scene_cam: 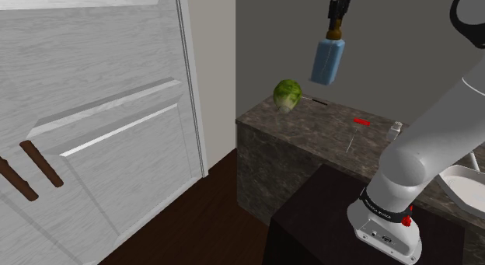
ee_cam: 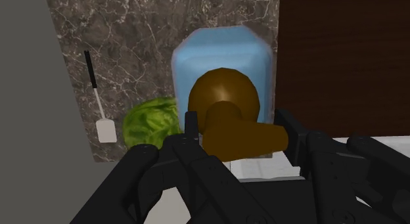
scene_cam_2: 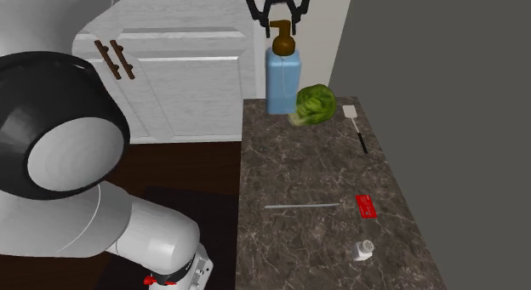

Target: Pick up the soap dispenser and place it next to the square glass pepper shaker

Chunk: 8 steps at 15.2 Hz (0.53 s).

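A blue soap dispenser (scene_cam: 327, 61) with a brown pump top hangs upright in the air above the far end of the dark stone counter (scene_cam: 311, 135). My gripper (scene_cam: 336, 21) is shut on its pump neck from above. In the second exterior view the gripper (scene_cam_2: 282, 26) clasps the brown pump of the dispenser (scene_cam_2: 283, 80). The wrist view has the fingers (ee_cam: 190, 127) on either side of the pump, with the dispenser (ee_cam: 223, 65) below. The small pale pepper shaker (scene_cam: 395, 130) (scene_cam_2: 364, 250) stands at the counter's near end, far from the bottle.
A green lettuce head (scene_cam_2: 313, 105) and a spatula (scene_cam_2: 356, 127) lie below and beside the dispenser. A red card (scene_cam_2: 366, 206) and a thin rod (scene_cam_2: 302, 206) lie mid-counter near the shaker. A white bowl (scene_cam: 466, 186) sits by the arm. White cabinet doors (scene_cam: 101, 131) stand across the dark floor.
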{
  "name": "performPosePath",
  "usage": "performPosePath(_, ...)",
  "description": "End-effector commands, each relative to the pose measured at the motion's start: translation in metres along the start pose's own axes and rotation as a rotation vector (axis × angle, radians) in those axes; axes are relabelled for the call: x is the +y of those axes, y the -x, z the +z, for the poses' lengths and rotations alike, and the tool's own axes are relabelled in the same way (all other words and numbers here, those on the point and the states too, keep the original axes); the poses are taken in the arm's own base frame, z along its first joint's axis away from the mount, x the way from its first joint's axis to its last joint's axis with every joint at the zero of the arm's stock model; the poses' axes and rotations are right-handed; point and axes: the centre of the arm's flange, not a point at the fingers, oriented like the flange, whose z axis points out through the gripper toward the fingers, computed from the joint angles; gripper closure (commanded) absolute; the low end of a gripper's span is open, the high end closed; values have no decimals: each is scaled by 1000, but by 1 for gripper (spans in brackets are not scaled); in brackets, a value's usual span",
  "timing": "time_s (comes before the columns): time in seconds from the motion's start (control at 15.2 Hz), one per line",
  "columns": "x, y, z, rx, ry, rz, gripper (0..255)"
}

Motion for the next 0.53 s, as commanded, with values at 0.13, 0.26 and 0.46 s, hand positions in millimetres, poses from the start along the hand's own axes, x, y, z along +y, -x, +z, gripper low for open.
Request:
performPosePath(0.13,38,37,16,1,0,-1,255)
performPosePath(0.26,56,54,25,1,0,-1,255)
performPosePath(0.46,83,80,38,1,0,-1,255)
